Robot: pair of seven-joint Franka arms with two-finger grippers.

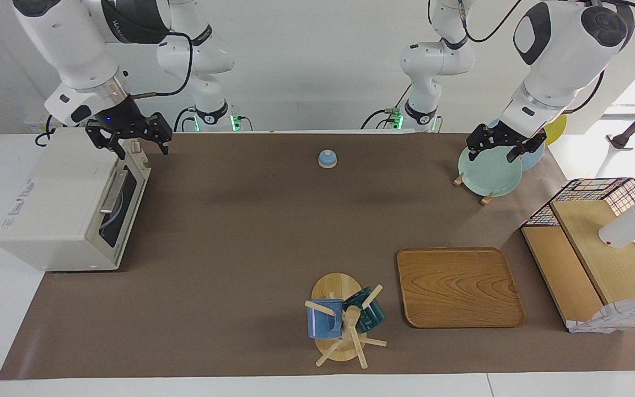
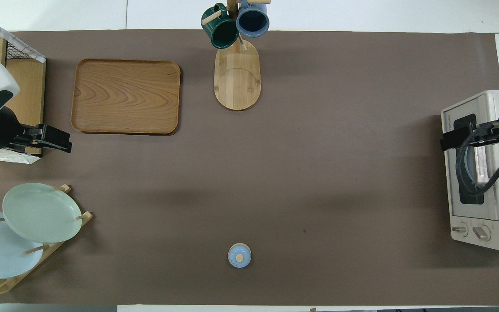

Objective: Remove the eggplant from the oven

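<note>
Facing view: oven (image 1: pixel 69 207) sits at the left of the frame, door shut, dark glass front facing frame right and angled slightly toward the camera, bar handle (image 1: pixel 112 192) running along the door's upper edge. Right gripper (image 1: pixel 129 138) hangs in the upper left of the frame, over the oven's top corner nearest the robots, fingers spread wide, nothing between them. Left gripper (image 1: pixel 498 148) is at the upper right, over the plate rack (image 1: pixel 487 171), also spread wide and empty; that arm waits. Eggplant not visible; if present it is inside the oven, and the glass shows only a pale curved reflection, so its long axis cannot be read. Overhead view: oven (image 2: pixel 483 171) now at the right edge of the frame, door facing frame left, knobs at its lower end. Right gripper (image 2: pixel 448 141) overlaps the upper end of the door, over the handle side; from this angle overlap does not prove contact, and the facing view shows it raised above the oven. Left gripper (image 2: pixel 56 143) at the left edge, beside the tray (image 2: pixel 126 96), well apart from the oven. Judgement: the right arm is much the nearer; the handle lies just below and toward the door side of its fingers, so the door comes first.
</note>
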